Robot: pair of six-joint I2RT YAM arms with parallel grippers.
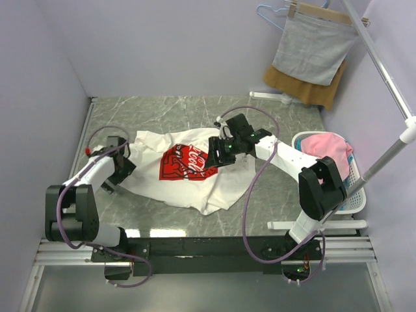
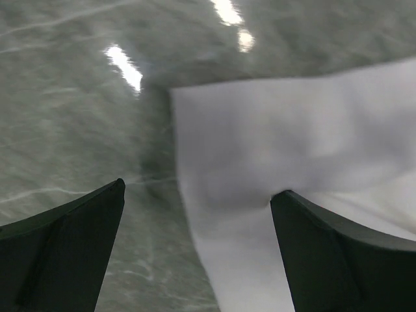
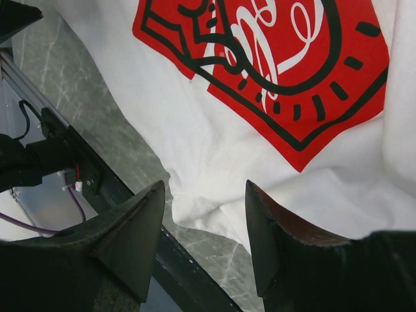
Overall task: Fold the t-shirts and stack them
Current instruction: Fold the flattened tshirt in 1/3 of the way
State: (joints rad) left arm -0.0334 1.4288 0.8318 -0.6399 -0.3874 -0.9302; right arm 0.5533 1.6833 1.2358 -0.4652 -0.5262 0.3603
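Observation:
One white t-shirt (image 1: 195, 185) lies spread and crumpled on the marble table, its red square print (image 1: 185, 162) facing up. My left gripper (image 1: 122, 172) is open at the shirt's left edge. In the left wrist view (image 2: 198, 192) the white cloth edge (image 2: 273, 149) runs between the fingers, and the right finger (image 2: 338, 253) sits on the cloth. My right gripper (image 1: 216, 156) is open and empty above the print's right side. In the right wrist view (image 3: 205, 188) it hovers over white cloth (image 3: 214, 149) just below the red print (image 3: 279, 65).
A white laundry basket (image 1: 354, 185) holding pink cloth (image 1: 325, 146) stands at the right edge. A grey cloth (image 1: 312, 49) over a mustard-brown cloth (image 1: 312, 91) hangs on a hanger at the back right. A white pole (image 1: 387, 84) crosses the right side.

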